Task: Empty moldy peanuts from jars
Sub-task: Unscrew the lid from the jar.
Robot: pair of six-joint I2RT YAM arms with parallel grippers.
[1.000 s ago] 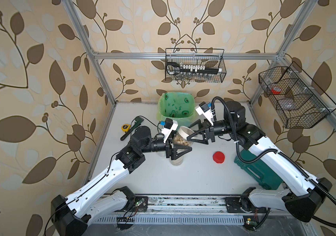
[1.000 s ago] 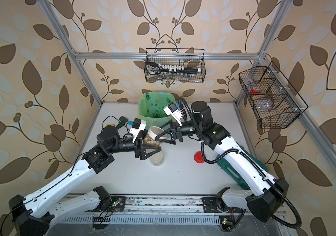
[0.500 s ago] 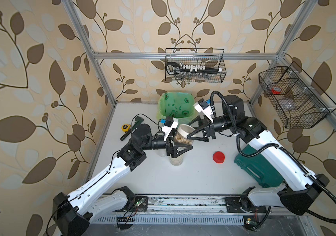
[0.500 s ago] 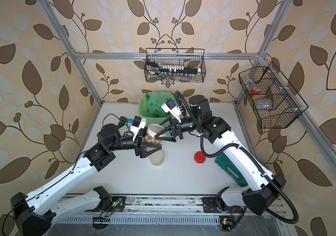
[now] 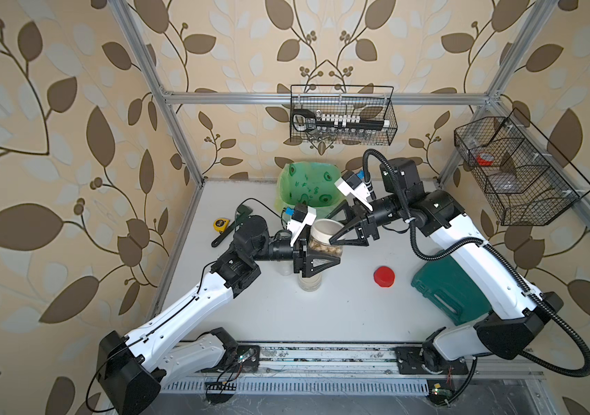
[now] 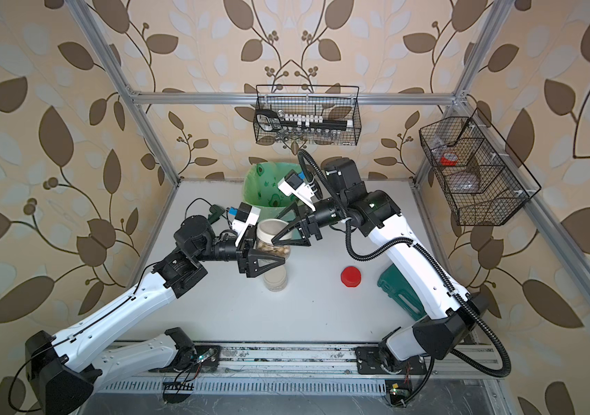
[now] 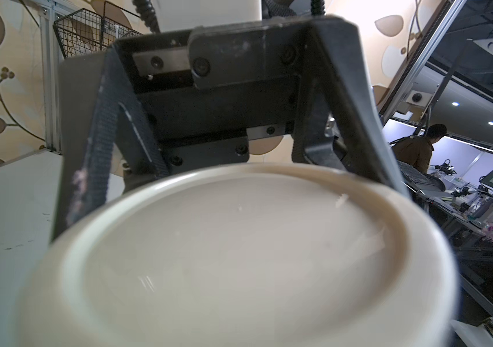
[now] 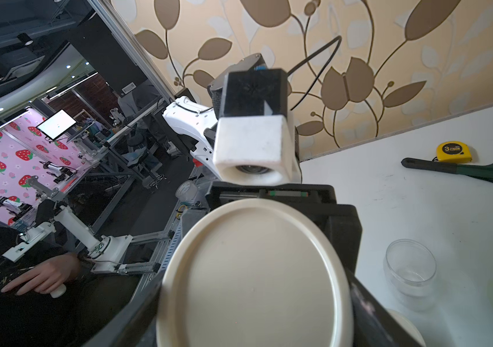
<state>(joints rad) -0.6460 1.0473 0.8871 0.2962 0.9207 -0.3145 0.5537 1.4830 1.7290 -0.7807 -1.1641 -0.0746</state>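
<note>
Jar with a beige lid [image 5: 310,284] is standing on the table [image 5: 322,316], the nearest of the things out in front of the bin [image 5: 304,187]. A red lid [image 5: 384,277] is lying at about the same depth, off toward the right arm's side of the bin, with a dark green case [image 5: 444,293] resting beyond it on that side.

Closer to the bin and lifted off the table, a second short jar [image 6: 275,248] is hanging high above the standing one. The left gripper [image 5: 322,253] is clamping its glass body. Pale peanuts [image 5: 323,247] are showing through the glass. The right gripper [image 5: 330,229] is closing on this jar's beige lid [image 8: 254,270], a finger [image 7: 98,144] pressing each side of the rim, and the lid is still sitting on the jar.

An empty open jar [image 8: 410,270] is standing beside the left gripper. A yellow tape measure [image 5: 221,224] and a green-handled tool [image 8: 461,172] are lying on the left arm's side of the bin.
</note>
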